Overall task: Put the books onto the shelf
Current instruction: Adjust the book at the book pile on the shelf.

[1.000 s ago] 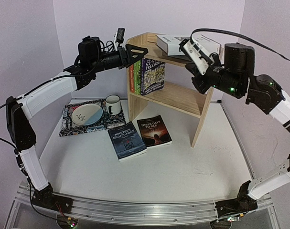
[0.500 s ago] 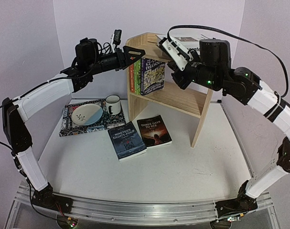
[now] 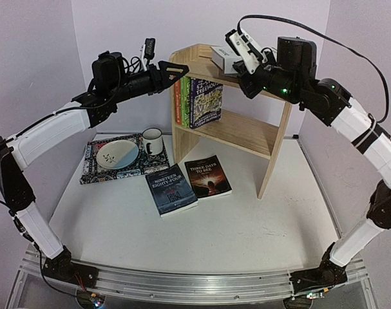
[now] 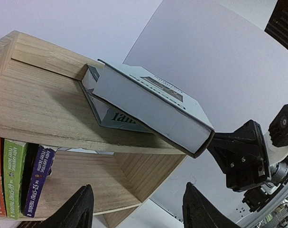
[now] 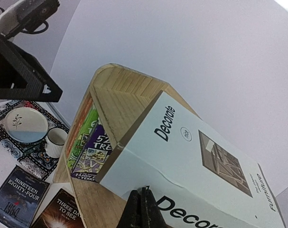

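Decorate book [image 5: 181, 156] atop the shelf [image 3: 275, 149]

The whole scene is taken in from high above and behind the bases [image 3: 57, 262], looking to the far side, with the table [image 3: 182, 248] and the shelf [image 3: 247, 132] kept at a distance. The left wrist view is set close at the shelf's left, about level with its top board, and is turned to the right. The right wrist view is held close above that board and is aimed across it to the far left. The white book [image 3: 222, 59] and the upright paperbacks [image 3: 198, 102] are shared by all three views. The plate [image 3: 116, 154] and the two flat books [image 3: 171, 190] are shared only by the top and right wrist views.
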`<state>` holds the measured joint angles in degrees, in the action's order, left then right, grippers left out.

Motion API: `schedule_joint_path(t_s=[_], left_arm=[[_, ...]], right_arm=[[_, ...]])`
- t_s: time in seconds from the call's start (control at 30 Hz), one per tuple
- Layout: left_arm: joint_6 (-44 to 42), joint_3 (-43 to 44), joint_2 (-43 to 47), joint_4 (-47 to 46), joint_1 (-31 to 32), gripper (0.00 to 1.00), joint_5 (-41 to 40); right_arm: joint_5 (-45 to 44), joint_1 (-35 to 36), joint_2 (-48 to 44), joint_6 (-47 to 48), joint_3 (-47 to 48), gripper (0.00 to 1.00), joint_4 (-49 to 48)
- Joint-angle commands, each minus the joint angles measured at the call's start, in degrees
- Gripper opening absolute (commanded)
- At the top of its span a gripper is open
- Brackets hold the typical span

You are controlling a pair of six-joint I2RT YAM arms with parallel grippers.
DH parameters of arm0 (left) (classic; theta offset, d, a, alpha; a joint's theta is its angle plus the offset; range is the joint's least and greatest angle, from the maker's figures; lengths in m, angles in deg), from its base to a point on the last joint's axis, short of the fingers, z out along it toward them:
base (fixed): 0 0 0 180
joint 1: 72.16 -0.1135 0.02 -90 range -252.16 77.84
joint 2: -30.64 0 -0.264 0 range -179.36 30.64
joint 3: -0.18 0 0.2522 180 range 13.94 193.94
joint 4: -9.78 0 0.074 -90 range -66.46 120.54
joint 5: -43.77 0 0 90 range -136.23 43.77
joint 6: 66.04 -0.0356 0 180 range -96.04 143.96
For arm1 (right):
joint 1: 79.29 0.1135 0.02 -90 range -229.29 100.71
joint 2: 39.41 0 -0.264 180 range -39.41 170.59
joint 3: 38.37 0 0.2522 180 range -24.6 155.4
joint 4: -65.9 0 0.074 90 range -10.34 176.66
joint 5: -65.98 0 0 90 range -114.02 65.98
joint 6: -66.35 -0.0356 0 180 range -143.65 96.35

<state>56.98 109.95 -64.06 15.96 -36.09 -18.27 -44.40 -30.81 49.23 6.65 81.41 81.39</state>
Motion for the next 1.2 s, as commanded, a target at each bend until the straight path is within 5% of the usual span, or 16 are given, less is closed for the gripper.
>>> schedule_joint_path(t_s=[0.0,1.17], left_arm=[[-1.1,-1.9,4.2,-1.9,0.1,0.65,-2.1],[-2.3,-14.4,15.8,2.4,0.1,0.66,-9.5]], right_arm=[[2.0,-0.9,2.6,-0.2,4.5,0.00,-3.1],[-0.4,-8.5,20.7,-1.2,24.1,0.00,-4.7]])
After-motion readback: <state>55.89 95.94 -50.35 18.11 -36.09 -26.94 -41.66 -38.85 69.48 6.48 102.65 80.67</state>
